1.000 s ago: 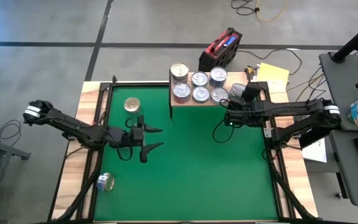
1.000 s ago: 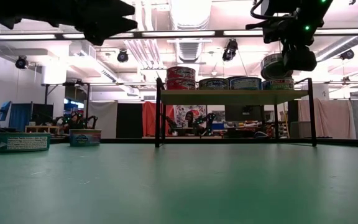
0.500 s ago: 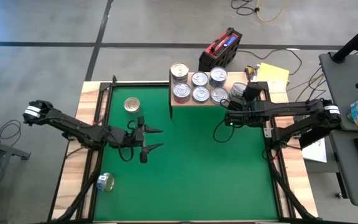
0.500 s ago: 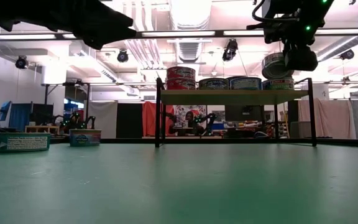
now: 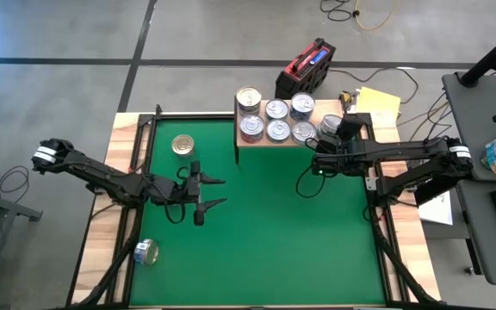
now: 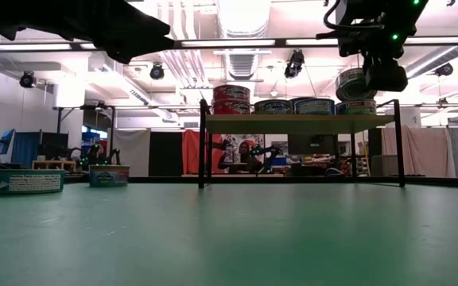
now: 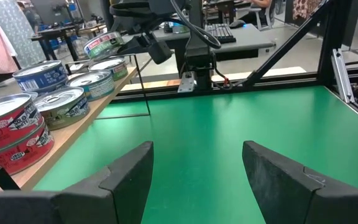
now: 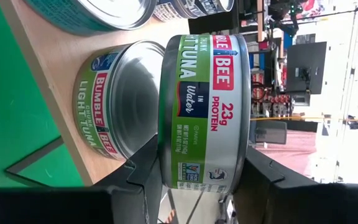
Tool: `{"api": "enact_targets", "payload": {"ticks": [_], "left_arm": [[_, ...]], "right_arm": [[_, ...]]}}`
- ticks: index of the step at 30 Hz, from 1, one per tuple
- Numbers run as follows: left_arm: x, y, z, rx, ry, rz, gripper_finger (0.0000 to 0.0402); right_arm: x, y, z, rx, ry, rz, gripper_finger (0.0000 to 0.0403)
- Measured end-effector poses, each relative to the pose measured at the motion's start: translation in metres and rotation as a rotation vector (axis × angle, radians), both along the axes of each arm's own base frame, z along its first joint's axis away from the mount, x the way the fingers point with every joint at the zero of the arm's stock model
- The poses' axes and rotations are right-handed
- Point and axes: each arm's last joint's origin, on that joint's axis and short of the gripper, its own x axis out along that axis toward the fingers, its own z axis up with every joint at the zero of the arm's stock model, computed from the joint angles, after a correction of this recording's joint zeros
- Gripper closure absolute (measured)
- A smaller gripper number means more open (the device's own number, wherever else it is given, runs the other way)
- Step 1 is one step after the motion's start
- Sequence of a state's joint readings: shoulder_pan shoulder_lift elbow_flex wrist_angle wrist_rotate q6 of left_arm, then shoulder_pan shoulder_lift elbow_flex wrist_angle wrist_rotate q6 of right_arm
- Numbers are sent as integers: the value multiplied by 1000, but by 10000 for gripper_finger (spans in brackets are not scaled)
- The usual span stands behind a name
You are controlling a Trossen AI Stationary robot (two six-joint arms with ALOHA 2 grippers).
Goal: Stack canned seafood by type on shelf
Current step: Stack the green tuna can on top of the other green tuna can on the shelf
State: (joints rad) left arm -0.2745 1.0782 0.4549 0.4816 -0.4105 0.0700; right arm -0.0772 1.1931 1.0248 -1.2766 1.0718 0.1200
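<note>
Over the shelf's (image 5: 310, 140) right end, right gripper (image 8: 194, 163) holds a tuna can (image 8: 204, 112) just above a matching can (image 8: 114, 99); left gripper (image 5: 207, 191) waits part open, mid-mat.

In the right wrist view we see the green-labelled can (image 8: 204, 112) only in part: the right hand (image 8: 197, 186) covers its lower rim, and the can behind it (image 8: 114, 99) is half hidden by it. A third can (image 8: 98, 12) is cut off by the picture's edge. In the low view the left arm (image 6: 94, 24) is cut by the upper edge, so we see its hand only in part there. From above, the labels of the cans on the shelf (image 5: 241, 142) are too small for us to read. The red can (image 7: 8, 127) is cropped at the left wrist picture's edge.
</note>
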Motion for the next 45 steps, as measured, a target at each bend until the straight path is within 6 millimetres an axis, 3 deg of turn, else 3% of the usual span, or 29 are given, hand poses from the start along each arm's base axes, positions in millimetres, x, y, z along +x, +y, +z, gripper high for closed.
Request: {"api": "enact_targets", "payload": {"ticks": [45], "left_arm": [[0,0,0,-1,-2,-1,171]], "right_arm": [[1,0,0,2,-11,0,256]]}}
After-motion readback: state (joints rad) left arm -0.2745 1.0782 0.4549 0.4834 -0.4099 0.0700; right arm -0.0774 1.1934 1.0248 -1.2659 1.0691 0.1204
